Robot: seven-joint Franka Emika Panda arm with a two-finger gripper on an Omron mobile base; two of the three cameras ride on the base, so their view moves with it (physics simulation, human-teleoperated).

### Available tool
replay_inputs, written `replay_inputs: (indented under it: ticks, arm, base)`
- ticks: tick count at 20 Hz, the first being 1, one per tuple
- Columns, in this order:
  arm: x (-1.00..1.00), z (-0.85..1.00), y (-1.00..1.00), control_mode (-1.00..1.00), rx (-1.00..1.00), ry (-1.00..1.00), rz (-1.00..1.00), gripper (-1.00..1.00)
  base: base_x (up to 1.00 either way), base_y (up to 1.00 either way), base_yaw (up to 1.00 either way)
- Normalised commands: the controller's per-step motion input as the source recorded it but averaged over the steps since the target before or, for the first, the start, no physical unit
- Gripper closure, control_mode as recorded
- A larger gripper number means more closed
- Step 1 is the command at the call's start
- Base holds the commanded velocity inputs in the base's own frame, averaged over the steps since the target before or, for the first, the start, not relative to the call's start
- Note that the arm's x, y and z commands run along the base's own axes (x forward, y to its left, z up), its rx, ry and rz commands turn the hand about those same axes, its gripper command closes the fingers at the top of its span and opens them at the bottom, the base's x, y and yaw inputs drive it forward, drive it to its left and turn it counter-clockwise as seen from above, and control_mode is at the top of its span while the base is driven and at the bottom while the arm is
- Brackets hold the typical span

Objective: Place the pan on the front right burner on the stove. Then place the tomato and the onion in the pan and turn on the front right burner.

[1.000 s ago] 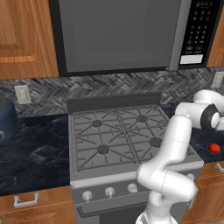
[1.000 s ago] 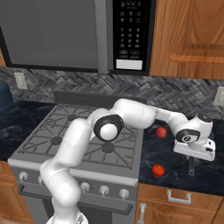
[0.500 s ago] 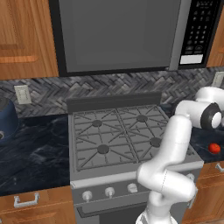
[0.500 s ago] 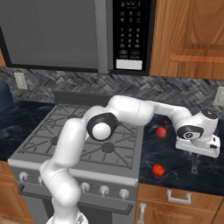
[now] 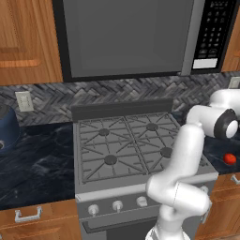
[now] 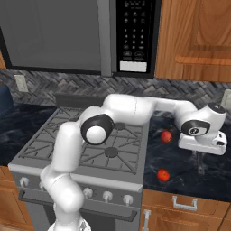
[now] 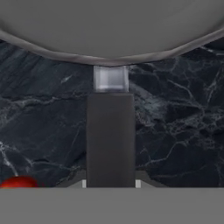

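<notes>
Dark marble tabletop [image 6: 180, 173] right of the stove [image 6: 67, 149]: the gripper [image 7: 110, 183] is pinched on the pan [image 7: 109, 30] by its handle, apparently for carrying to the bare front right burner [image 6: 111, 152].

The white arm rises from the base, folds at its dark elbow joint and stretches far out to the robot's right, the forearm running level and the wrist turned so the hand points straight down. At the end of that reach the gripper [image 6: 199, 168] hangs low beneath the hand. Its fingers [image 7: 141, 183] are drawn in tight, clamped on the pan's handle [image 7: 110, 138], and from the hand camera they barely peek out on either side of that dark bar.
</notes>
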Motion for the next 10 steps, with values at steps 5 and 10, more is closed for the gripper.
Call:
replay_inputs:
  ticks: [5, 10]
  arm:
    - [-0.01, 0.17, 0.47, -1.0, 0.0, 0.0, 0.2, 1.0]
    - [-0.03, 0.09, 0.43, -1.0, 0.0, 0.0, 0.21, 1.0]
  base:
    - [0.0, 0.0, 0.0]
    - [0.0, 0.0, 0.0]
